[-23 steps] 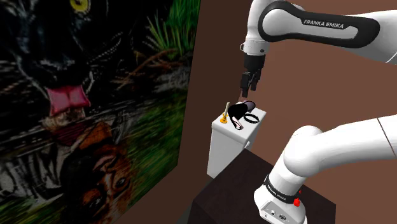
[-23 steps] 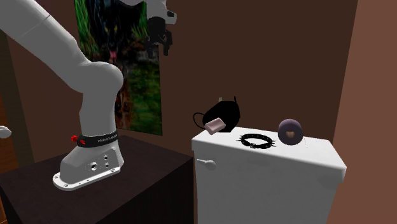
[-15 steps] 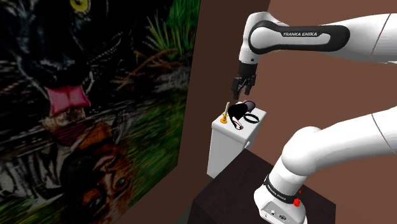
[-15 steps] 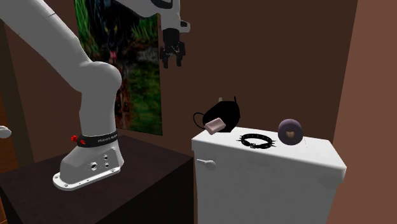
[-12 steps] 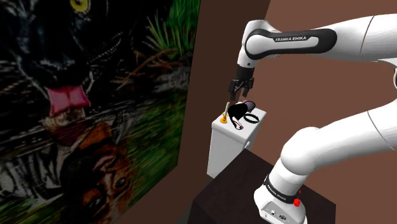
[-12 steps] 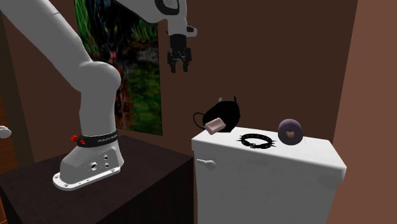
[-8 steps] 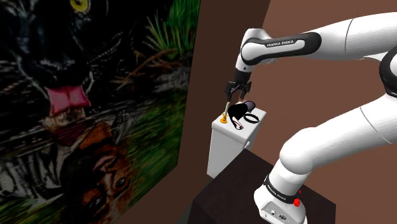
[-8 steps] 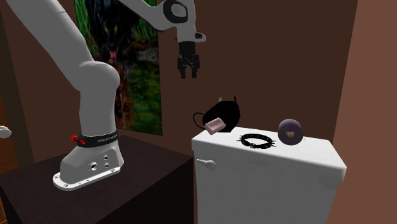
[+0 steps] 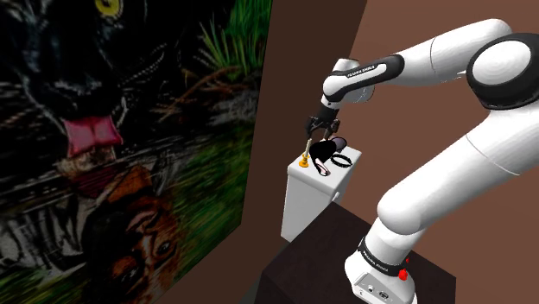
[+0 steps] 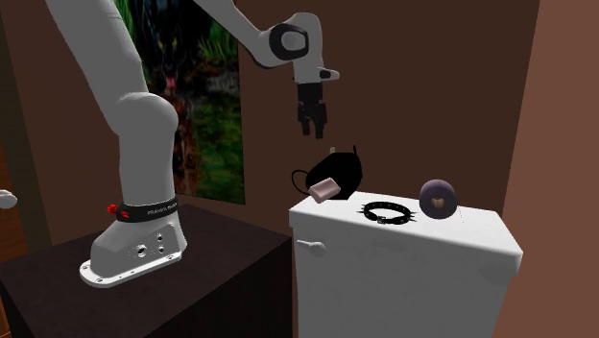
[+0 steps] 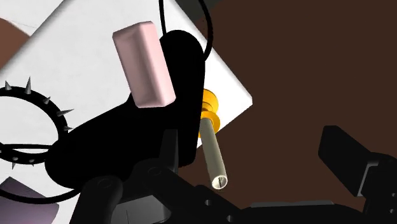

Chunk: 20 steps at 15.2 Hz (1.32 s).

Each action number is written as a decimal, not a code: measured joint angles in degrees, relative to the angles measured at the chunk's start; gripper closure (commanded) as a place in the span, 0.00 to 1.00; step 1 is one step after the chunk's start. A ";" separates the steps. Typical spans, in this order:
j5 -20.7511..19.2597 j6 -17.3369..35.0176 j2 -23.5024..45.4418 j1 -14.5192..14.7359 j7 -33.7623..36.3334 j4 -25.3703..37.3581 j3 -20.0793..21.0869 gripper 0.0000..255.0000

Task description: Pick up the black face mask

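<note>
Gripper (image 10: pixel 314 131): it hangs above the white toilet tank (image 10: pixel 403 288), over the lid's end toward the second exterior view's left. It points down. The fingers (image 11: pixel 347 156) stand apart with nothing between them.

Black face mask (image 10: pixel 346 173): it sits on the lid at the rear corner of that same end, bulging upward. One strap loops out past the lid's edge. The gripper is above it and somewhat toward the second exterior view's left, with open space between the two. In the wrist view the mask lies just ahead of the hand.

Other items on the lid:
- Pink rectangular block (image 10: pixel 324 188): it rests tilted against the mask's front face, touching it.
- Black spiked collar (image 10: pixel 386 211): it lies flat near the lid's middle, just beside the mask.
- Purple ring-shaped object (image 10: pixel 439 200): it stands on edge toward the lid's far end, past the collar and well apart from the mask.
- Pale candle in a gold holder (image 11: pixel 213 153): it stands at the corner behind the mask and close against it. Whether they touch cannot be told.

Surroundings: the arm (image 9: pixel 484 155) rises from a dark box stand (image 10: pixel 58 288) beside the tank. A large picture of big cats (image 9: pixel 112 129) covers the brown wall.
</note>
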 measured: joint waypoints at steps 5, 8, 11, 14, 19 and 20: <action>3.85 7.32 7.09 -0.97 0.28 2.09 -3.10 0.00; 4.71 10.18 8.80 -0.93 -0.26 1.06 -3.56 0.00; 5.75 12.95 10.78 -0.71 -1.12 0.17 -3.89 0.00; 5.97 13.90 11.14 -0.71 -1.38 -0.42 -3.99 1.00; 5.97 14.00 11.13 -0.71 -1.37 -0.49 -3.99 1.00; 5.97 14.01 11.13 -0.71 -1.38 -0.49 -3.99 1.00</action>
